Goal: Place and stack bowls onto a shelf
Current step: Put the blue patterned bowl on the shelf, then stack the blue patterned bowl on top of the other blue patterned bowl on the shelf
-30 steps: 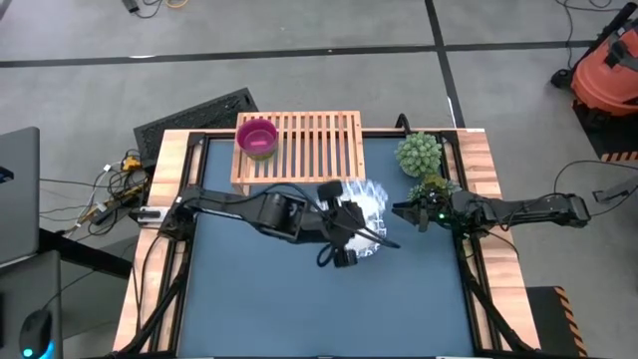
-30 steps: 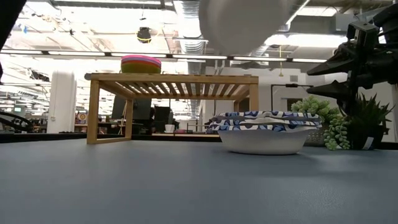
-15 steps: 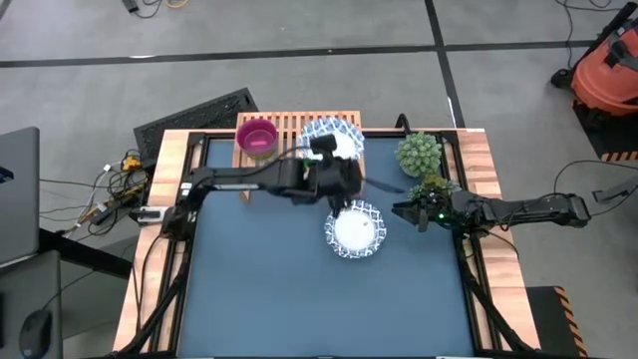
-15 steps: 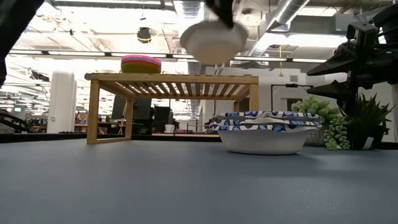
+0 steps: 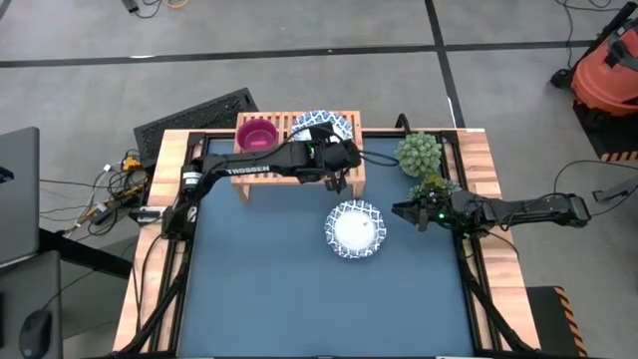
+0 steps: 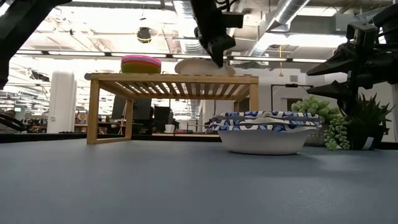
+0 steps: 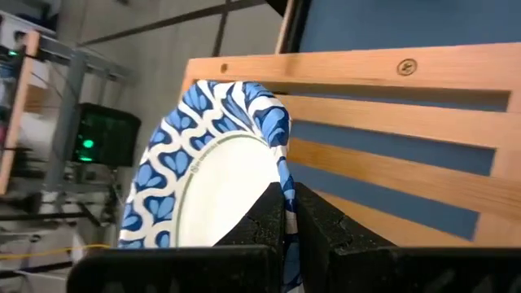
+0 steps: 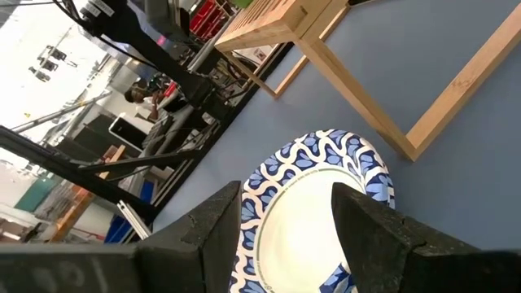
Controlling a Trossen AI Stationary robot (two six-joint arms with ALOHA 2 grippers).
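Step in hand: setting a white bowl with a blue patterned rim (image 5: 317, 125) onto the shelf (image 5: 347, 171). The left gripper (image 5: 337, 160) reaches over the shelf's slatted top at about 12 o'clock on the worktop (image 5: 259, 289); its fingers (image 7: 269, 213) are pinched tight on the bowl's rim, and the low view shows the bowl resting at slat level. The stack of small coloured bowls (image 5: 258, 137) sits at the shelf's 9 o'clock end. A second patterned bowl (image 5: 354, 228) lies mid-worktop. The right gripper (image 5: 406, 212) waits at 3 o'clock, fingers spread and empty. Judgement: next comes release, a clean lift, then fetching the second bowl to stack.
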